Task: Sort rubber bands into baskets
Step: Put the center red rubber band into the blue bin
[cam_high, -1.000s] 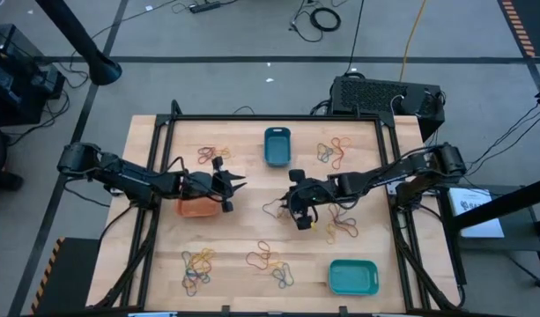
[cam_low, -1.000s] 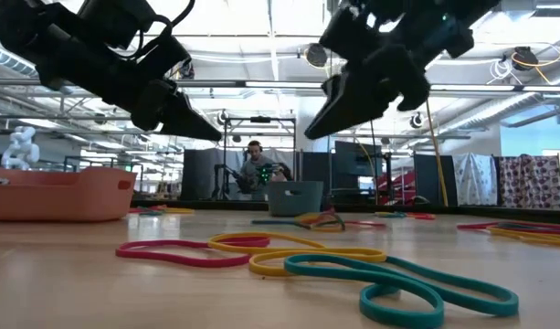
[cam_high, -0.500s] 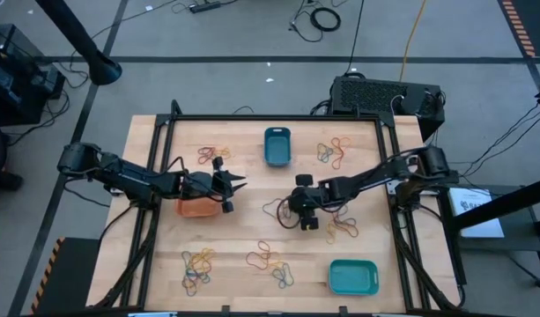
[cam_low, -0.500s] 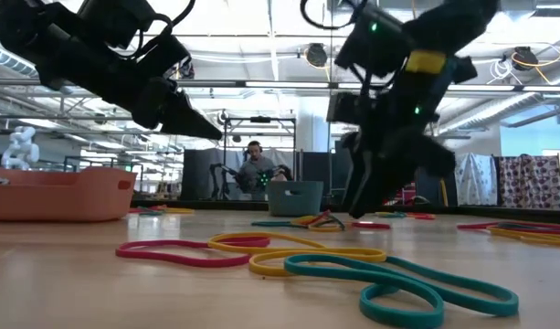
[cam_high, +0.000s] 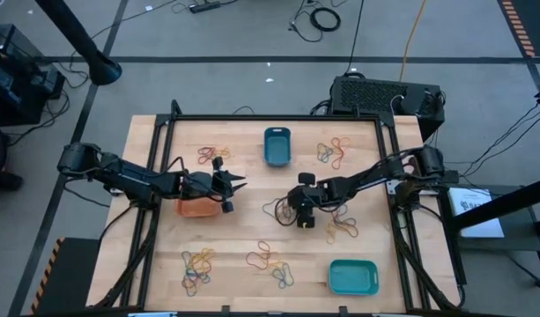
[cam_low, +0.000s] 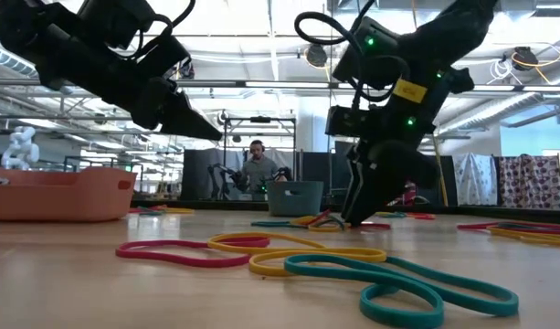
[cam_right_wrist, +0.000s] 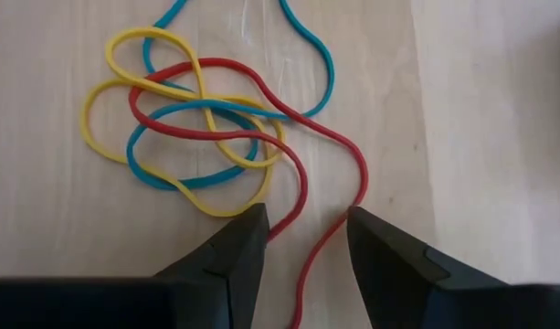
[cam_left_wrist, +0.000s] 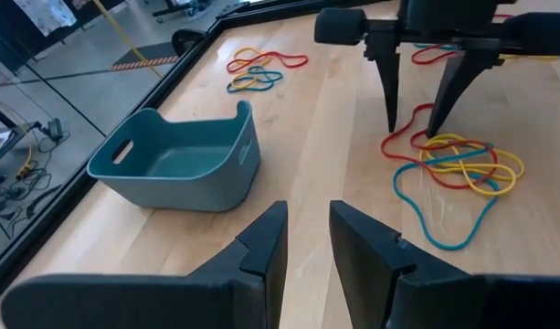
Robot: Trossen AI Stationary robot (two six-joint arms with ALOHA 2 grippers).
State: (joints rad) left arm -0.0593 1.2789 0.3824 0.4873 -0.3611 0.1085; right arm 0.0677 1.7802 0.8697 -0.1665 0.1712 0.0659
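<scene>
Your right pincer stands open, fingers straddling a red rubber band in the tangle near the bench's middle. Your left pincer hovers beside the orange basket, fingers slightly parted, seemingly empty.

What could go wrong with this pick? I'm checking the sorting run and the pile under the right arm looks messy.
1. The right end effector is open astride the red band, which is interlaced with the yellow bands and the blue bands; lifting it may drag them along.
2. The red band lies flat on the table, so the fingertips could close without catching it.
</scene>
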